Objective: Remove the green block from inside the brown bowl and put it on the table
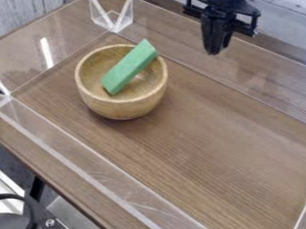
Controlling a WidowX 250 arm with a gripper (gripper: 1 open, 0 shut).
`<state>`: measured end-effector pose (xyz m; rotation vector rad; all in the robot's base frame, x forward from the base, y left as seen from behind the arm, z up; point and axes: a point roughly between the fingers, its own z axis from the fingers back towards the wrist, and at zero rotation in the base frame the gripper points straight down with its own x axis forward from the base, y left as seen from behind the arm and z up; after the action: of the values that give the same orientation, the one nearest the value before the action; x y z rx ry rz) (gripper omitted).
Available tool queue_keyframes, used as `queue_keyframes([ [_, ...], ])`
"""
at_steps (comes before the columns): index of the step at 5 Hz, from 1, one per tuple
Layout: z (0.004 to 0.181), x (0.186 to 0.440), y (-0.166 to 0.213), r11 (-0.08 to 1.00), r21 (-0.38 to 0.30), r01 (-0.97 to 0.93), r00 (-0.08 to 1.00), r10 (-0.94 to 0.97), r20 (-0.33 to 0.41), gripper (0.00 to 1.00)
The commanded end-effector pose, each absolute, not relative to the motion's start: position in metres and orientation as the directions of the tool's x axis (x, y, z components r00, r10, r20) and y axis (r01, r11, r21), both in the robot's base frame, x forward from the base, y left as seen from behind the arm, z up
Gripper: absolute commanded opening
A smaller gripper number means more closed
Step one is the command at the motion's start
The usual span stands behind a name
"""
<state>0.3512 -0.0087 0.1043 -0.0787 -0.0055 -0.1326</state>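
Observation:
The brown bowl stands on the table at the left. The green block lies slanted inside it, its upper end resting on the bowl's far right rim. My gripper hangs pointing down over the bare table at the back, to the right of the bowl and well apart from it. Its fingers are shut together with nothing between them.
Low clear acrylic walls border the table on all sides. A clear acrylic corner piece stands at the back left. Wide bare tabletop lies to the right of the bowl and in front of it.

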Motion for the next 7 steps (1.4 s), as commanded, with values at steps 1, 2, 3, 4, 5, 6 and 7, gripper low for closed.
queue_keyframes([
  [1,0.110,0.364,-0.017,0.985,-0.079,0.156,0.987,-0.151,0.054,0.00],
  [2,0.085,0.359,-0.022,0.982,-0.090,0.163,0.987,-0.162,0.023,0.00],
  [3,0.060,0.349,-0.025,0.981,-0.099,0.167,0.986,-0.168,-0.010,0.00],
  [4,0.040,0.348,-0.027,0.979,-0.108,0.173,0.984,-0.177,-0.030,0.00],
  [5,0.035,0.348,-0.028,0.978,-0.110,0.176,0.983,-0.181,-0.036,0.00],
  [6,0.038,0.347,-0.029,0.977,-0.113,0.179,0.982,-0.184,-0.034,0.00],
  [7,0.041,0.347,-0.031,0.976,-0.116,0.182,0.982,-0.187,-0.031,0.00],
])
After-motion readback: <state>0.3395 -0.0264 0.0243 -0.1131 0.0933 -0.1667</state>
